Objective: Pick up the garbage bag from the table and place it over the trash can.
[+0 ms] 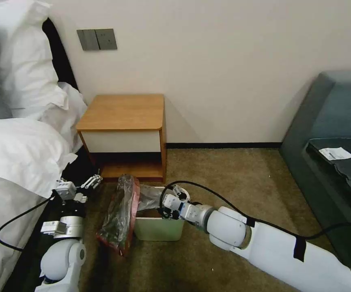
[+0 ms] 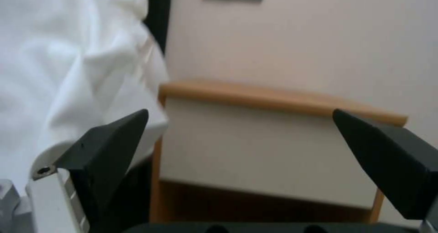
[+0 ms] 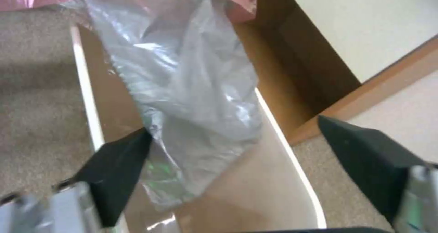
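Closest to us in the head view, our right arm reaches in from the lower right across the carpet [image 1: 232, 174], and our right gripper [image 1: 168, 204] hangs over the open top of the trash can [image 1: 159, 231]. In the right wrist view its jaws stand wide apart and grasp nothing; one dark finger [image 3: 118, 178] lies against a fold of the garbage bag [image 3: 187, 99], while the other finger is clear of it, out over the bin's rim on the side toward the nightstand.

The garbage bag [image 1: 120, 213] is draped across the can's left rim. Part of it hangs down inside the bin, and the larger part, with its pink-red edge, spills over the outside and rests on the carpet to the left of the can.

On our left, the left gripper [image 1: 87, 185] is held low beside the bed [image 1: 17, 162], well apart from the bag, with its jaws spread open and empty. The left wrist view shows it pointed at the nightstand's white drawer front [image 2: 269, 151].

Just beyond the can stands the nightstand, its tabletop [image 1: 122, 111] bare, against the wall. A dark sofa [image 1: 333, 134] sits at the far right.
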`<state>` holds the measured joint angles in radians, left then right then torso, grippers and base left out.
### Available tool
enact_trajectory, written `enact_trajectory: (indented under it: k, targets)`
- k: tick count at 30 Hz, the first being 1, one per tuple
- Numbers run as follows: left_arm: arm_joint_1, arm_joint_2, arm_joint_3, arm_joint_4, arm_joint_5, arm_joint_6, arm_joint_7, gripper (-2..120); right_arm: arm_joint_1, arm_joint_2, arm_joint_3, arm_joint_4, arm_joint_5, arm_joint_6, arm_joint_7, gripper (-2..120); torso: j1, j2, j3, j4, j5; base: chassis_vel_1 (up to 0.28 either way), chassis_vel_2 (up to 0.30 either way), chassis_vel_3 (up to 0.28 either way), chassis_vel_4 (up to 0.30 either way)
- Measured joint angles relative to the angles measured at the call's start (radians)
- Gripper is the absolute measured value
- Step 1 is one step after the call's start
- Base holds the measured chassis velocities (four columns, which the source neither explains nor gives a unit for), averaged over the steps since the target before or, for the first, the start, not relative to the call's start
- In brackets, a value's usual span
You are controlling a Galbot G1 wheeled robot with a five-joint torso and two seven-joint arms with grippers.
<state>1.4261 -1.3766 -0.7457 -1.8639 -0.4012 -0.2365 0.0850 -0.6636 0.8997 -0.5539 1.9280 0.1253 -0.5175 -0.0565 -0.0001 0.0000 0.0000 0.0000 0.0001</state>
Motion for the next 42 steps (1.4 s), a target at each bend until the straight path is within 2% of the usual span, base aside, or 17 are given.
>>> enact_trajectory:
  k: [5,8,14,16,17,18,19,20,21,22,25,26,29,30,33,42]
  targets:
    - [0.02,0.031,-0.005,-0.036,-0.06,0.07,-0.011,100,-0.048,-0.038,0.058,0.038,-0.004,0.015,-0.008,108,0.0,0.0,0.0,0.0,0.0,0.0,0.0,0.0,0.0]
    - [0.055,0.053,-0.005,-0.095,-0.135,0.133,0.011,100,-0.107,-0.081,0.138,0.081,-0.004,0.037,-0.017,112,0.0,0.0,0.0,-0.0001,0.0,0.0,0.0,0.0,0.0]
    - [0.1,0.072,-0.011,-0.14,-0.161,0.139,0.02,100,-0.155,-0.117,0.249,0.117,0.014,0.066,-0.019,114,0.0,0.0,0.0,-0.0001,0.0,0.0,0.0,0.0,0.0]
    - [0.115,0.076,-0.013,-0.153,-0.121,0.128,-0.019,100,-0.164,-0.122,0.293,0.126,0.033,0.071,-0.015,114,0.0,0.0,0.0,0.0,-0.0001,0.0,0.0,0.0,0.0]
    - [0.125,0.082,-0.008,-0.162,-0.061,0.125,-0.079,100,-0.168,-0.123,0.317,0.131,0.042,0.073,-0.013,113,0.0,0.0,0.0,-0.0001,-0.0001,0.0,0.0,0.0,0.0]
    - [0.125,0.082,-0.008,-0.162,-0.061,0.125,-0.079,100,-0.168,-0.123,0.317,0.131,0.042,0.073,-0.013,113,0.0,0.0,0.0,-0.0001,-0.0001,0.0,0.0,0.0,0.0]
    - [0.135,0.088,-0.002,-0.17,-0.005,0.136,-0.136,100,-0.173,-0.124,0.337,0.134,0.05,0.077,-0.011,112,0.0,0.0,0.0,0.0,-0.0002,0.0,0.0,0.0,0.0]
    - [0.149,0.096,-0.002,-0.185,0.039,0.173,-0.173,100,-0.179,-0.124,0.357,0.137,0.057,0.083,-0.01,110,0.0,0.0,0.0,0.0001,-0.0002,0.0,0.0,0.0,0.0]
    - [0.155,0.1,-0.008,-0.198,0.048,0.209,-0.174,100,-0.185,-0.124,0.371,0.139,0.06,0.087,-0.009,108,0.0,0.0,0.0,0.0002,-0.0001,0.0,0.0,0.0,0.0]
    - [0.155,0.1,-0.008,-0.198,0.048,0.209,-0.174,100,-0.185,-0.124,0.371,0.139,0.06,0.087,-0.009,108,0.0,0.0,0.0,0.0002,-0.0001,0.0,0.0,0.0,0.0]
    - [0.154,0.107,-0.033,-0.236,-0.044,0.377,-0.096,100,-0.198,-0.116,0.403,0.142,0.068,0.098,-0.006,102,0.0,0.0,0.0,0.0001,-0.0001,0.0,0.0,0.0,0.0]
    - [0.154,0.107,-0.033,-0.236,-0.044,0.377,-0.096,100,-0.198,-0.116,0.403,0.142,0.068,0.098,-0.006,102,0.0,0.0,0.0,0.0001,-0.0001,0.0,0.0,0.0,0.0]
    - [0.131,0.111,-0.036,-0.274,-0.174,0.563,-0.072,100,-0.209,-0.104,0.429,0.152,0.073,0.103,-0.001,100,0.0,0.0,0.0,0.0,0.0,0.0,0.0,0.0,0.0]
    - [0.131,0.111,-0.036,-0.274,-0.174,0.563,-0.072,100,-0.209,-0.104,0.429,0.152,0.073,0.103,-0.001,100,0.0,0.0,0.0,0.0,0.0,0.0,0.0,0.0,0.0]
    - [0.121,0.108,-0.038,-0.29,-0.188,0.683,-0.071,100,-0.235,-0.103,0.465,0.155,0.075,0.119,0.0,100,0.0,0.0,0.0,0.0,0.0,0.0,0.0,0.0,0.0]
    - [0.104,0.097,-0.025,-0.252,-0.104,0.737,-0.08,100,-0.282,-0.104,0.52,0.157,0.076,0.156,-0.002,100,0.0,0.0,0.0,0.0,0.0,0.0,0.0,0.0,0.0]
